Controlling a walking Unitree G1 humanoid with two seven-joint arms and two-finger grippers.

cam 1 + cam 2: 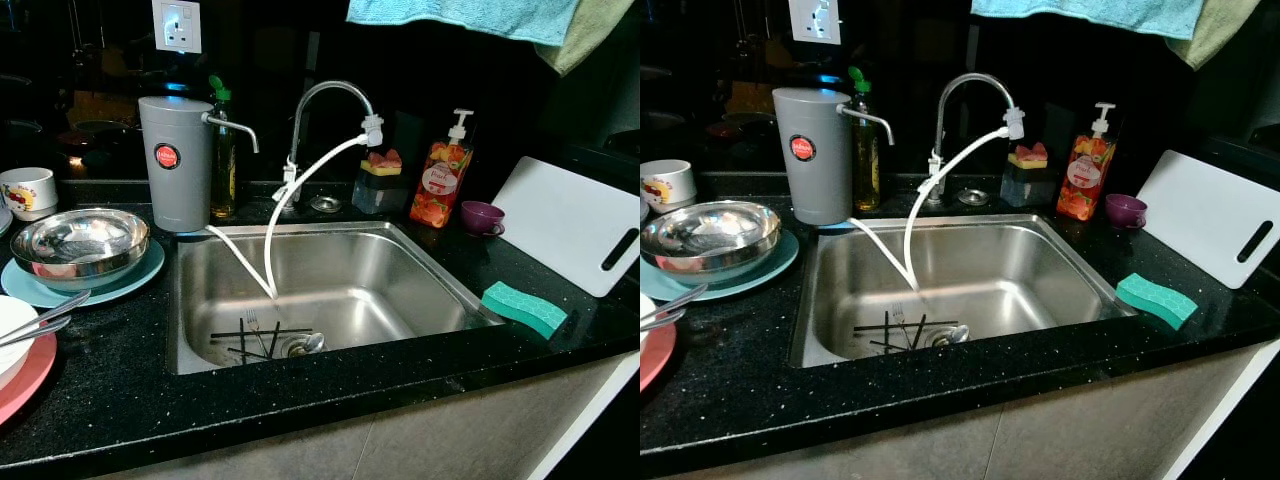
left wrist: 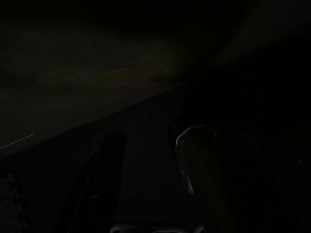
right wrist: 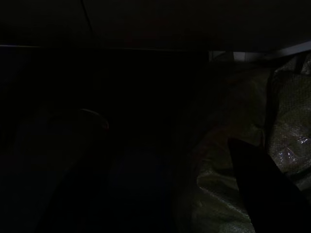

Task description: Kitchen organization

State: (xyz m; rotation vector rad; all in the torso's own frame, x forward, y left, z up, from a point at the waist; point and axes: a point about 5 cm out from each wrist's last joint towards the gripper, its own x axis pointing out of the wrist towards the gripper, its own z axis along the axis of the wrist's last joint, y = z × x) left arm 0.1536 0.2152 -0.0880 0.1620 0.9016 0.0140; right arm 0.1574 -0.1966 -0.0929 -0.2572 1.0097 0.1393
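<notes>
**Arms low, cutlery waiting in the sink**

Cannot tell jaw state for either gripper: both wrist views too dark, perhaps showing floor and a bag beneath the counter. Hanging idle, both arms, below the speckled black counter (image 1: 120, 390). Up and ahead, in the stainless steel sink (image 1: 420, 262): a metal fork (image 1: 255, 330) and metal spoon (image 1: 308, 345) by the drain, long axes running roughly front to back. Roughly midway between the two arms, so neither clearly nearer. Off right, a green sponge (image 1: 524, 308) on the counter edge.
</notes>
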